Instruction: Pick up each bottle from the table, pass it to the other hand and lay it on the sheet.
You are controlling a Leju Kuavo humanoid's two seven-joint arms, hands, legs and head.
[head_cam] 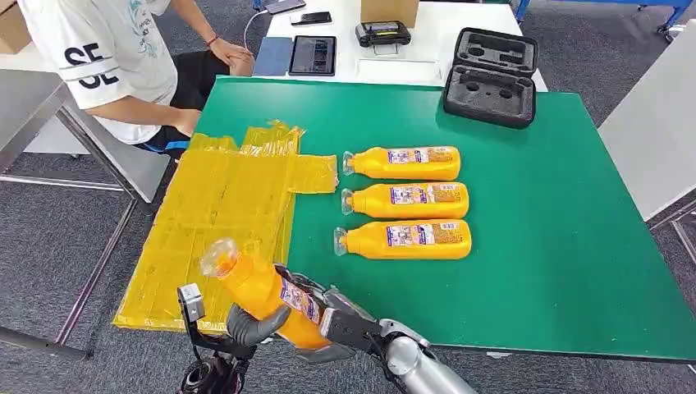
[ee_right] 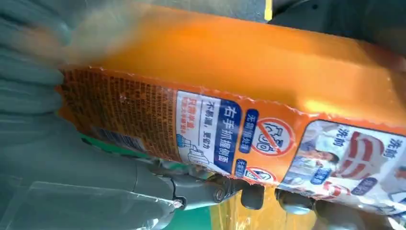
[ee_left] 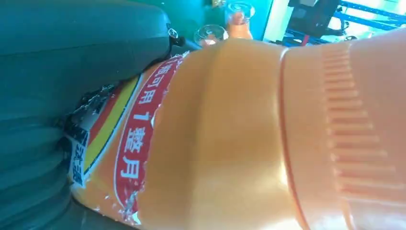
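The left hand holds one orange bottle at the lower left of the frame.

The bottle (head_cam: pixel 258 287) tilts, cap up-left, over the near edge of the yellow sheet (head_cam: pixel 215 215). The left hand (head_cam: pixel 250 324) wraps its fingers around it and the right hand lets go. Three more bottles (head_cam: pixel 406 199) lie in a row on the green desk (head_cam: pixel 558 238), centre frame.

We see orange bottles (head_cam: pixel 406 163) with blue, white and red labels lying on a green table (head_cam: pixel 558 230). The sheet (head_cam: pixel 222 213) is yellow. The case (head_cam: pixel 491 78) is black, and a person's shirt (head_cam: pixel 107 49) is white with dark letters.
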